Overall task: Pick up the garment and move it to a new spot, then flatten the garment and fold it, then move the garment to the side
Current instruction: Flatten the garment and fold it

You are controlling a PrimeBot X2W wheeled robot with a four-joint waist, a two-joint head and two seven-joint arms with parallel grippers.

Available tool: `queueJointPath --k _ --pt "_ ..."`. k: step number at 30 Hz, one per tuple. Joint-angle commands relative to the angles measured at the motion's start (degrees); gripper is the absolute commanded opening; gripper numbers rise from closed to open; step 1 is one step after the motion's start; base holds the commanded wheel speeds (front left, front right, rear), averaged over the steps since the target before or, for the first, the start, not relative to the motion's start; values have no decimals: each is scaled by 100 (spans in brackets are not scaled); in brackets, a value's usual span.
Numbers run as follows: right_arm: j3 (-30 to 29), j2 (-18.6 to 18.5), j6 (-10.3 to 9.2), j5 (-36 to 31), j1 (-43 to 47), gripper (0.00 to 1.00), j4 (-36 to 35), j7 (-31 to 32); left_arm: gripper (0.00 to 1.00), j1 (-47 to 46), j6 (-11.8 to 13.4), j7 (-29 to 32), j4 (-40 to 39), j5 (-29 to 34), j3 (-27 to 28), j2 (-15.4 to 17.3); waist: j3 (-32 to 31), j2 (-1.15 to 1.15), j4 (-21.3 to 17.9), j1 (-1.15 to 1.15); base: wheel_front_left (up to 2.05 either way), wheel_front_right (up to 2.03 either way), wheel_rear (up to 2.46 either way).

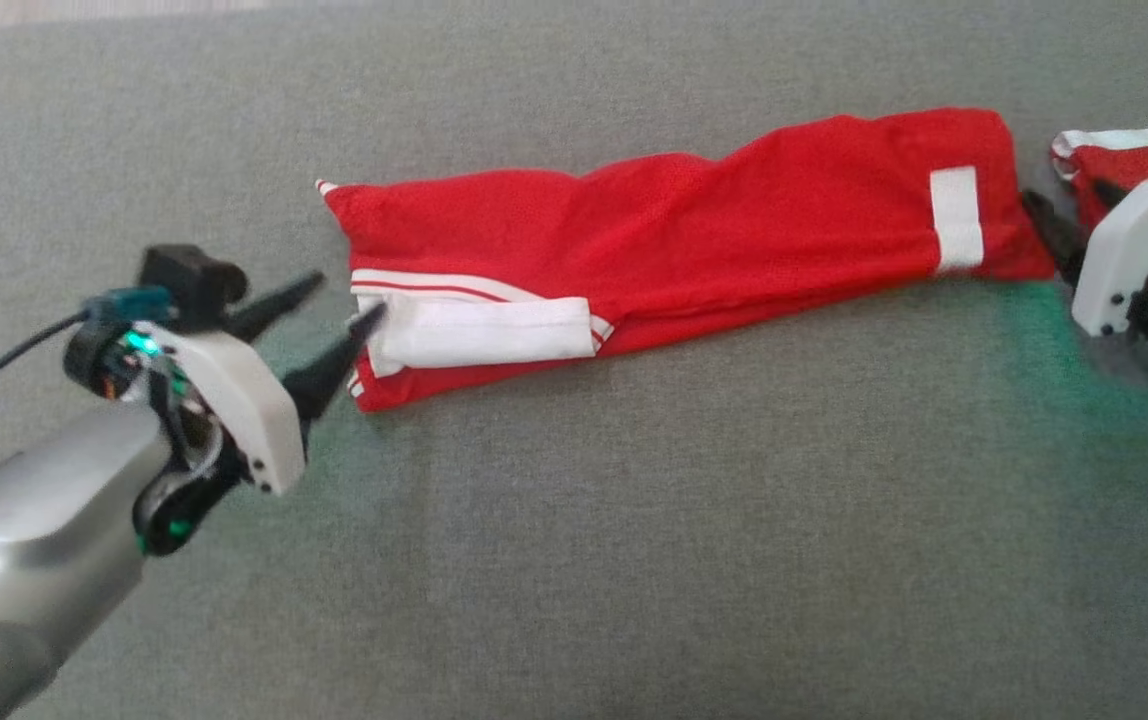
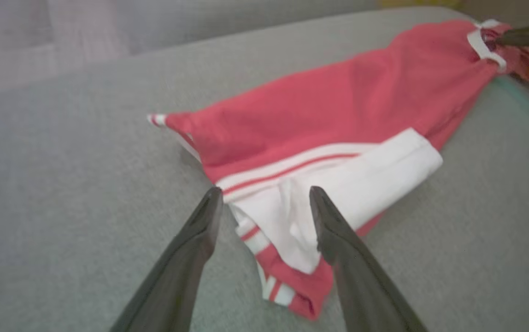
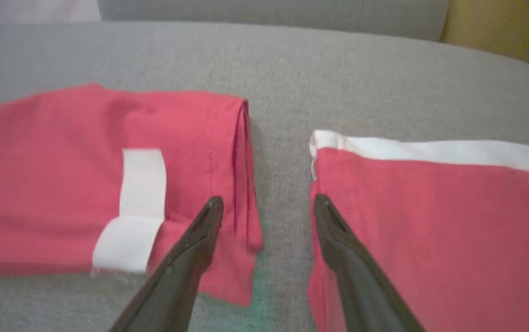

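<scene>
The garment (image 1: 694, 235) lies on the grey upholstered surface (image 1: 574, 560) as a long red band, already doubled lengthways. From the head camera it runs from about 9 o'clock up towards 2 o'clock. Its white cuffed end is at the left and a white patch sits near the right end.

The left gripper (image 1: 349, 295) sits at 9 o'clock with its fingers apart, tips at the white cuff and holding nothing. The right gripper (image 3: 268, 199) is at 3 o'clock, fingers also spread. It is poised over the grey gap between the garment's right edge and a second red piece (image 3: 430, 221) with a white band. Whether that piece is a separate garment, I cannot tell.

To my eye the folding step is under way, with the long fold laid. The next move probably calls for pinching all the layers at one end and carrying them over to the other, keeping clear of the neighbouring piece.
</scene>
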Motion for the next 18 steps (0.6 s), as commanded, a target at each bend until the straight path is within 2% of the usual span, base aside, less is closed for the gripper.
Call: queueJointPath --k 1,6,8,11,13,17,18 --pt "-80 -23 -5 100 -153 100 -76 -186 100 -275 101 -280 18 71 407 169 -86 0 -49 -1 0 0 0" --pt "-473 198 -5 436 -228 100 -274 -1093 100 -269 483 -1456 200 76 959 12 -371 0 -151 -1 0 0 0" --pt "-588 326 -5 498 -209 100 -427 -1552 100 -187 646 -1747 181 43 1238 -55 -498 0 -198 -1 0 0 0" --pt "-767 552 -5 513 -106 100 -582 -2283 100 29 940 -1880 -3 215 1797 -152 -694 0 -260 -1 0 0 0" --pt "-941 717 -5 449 -5 100 -628 -2575 100 296 1195 -1886 -317 696 2370 -227 -819 0 -295 -1 0 0 0" --pt "-1546 1020 -5 -78 361 100 -903 -2697 100 1326 1540 -1888 -994 1533 3501 -604 -1016 0 -350 -1 0 0 0" --pt "-1546 1020 -5 -78 361 100 -903 -2697 100 1326 1540 -1888 -994 1533 3501 -604 -1016 0 -350 -1 0 0 0"
